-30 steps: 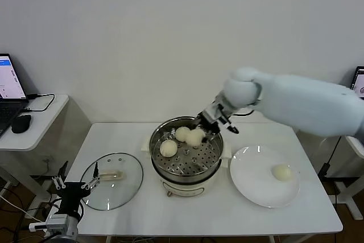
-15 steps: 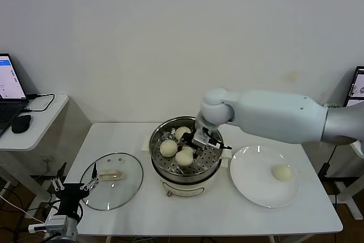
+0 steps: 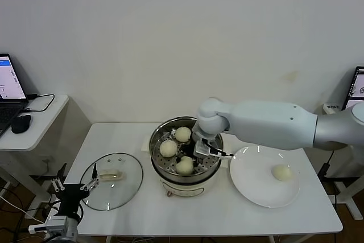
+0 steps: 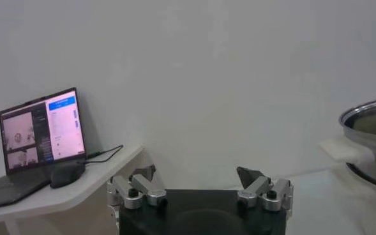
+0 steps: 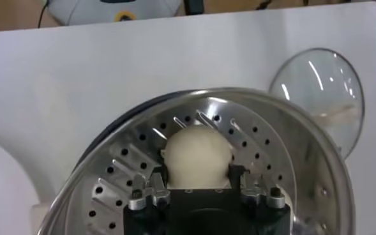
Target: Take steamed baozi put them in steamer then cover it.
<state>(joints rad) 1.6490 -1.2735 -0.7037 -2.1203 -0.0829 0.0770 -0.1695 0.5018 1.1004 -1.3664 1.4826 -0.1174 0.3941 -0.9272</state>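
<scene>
The steamer (image 3: 157, 140) stands mid-table with three steamed baozi on its perforated tray (image 5: 272, 159): one at the back (image 3: 182, 134), one on the left (image 3: 168, 148), one at the front (image 3: 184, 165). My right gripper (image 3: 191, 160) reaches down into the pot. The front baozi (image 5: 197, 150) rests on the tray between the gripper's (image 5: 198, 172) parted fingers, and the gripper is open. A further baozi (image 3: 281, 172) lies on the white plate (image 3: 250, 183). My left gripper (image 3: 73, 185) hangs open and empty above the table's left front corner.
The glass lid (image 3: 112, 180) lies flat on the table left of the steamer, also seen as a glass lid (image 5: 322, 89) in the right wrist view. A side table with a laptop (image 4: 44, 131) and mouse stands at far left.
My right gripper carried a baozi from the steamer's back rim down to the front of the tray, and its fingers have spread apart around it. The left arm has stayed still.
</scene>
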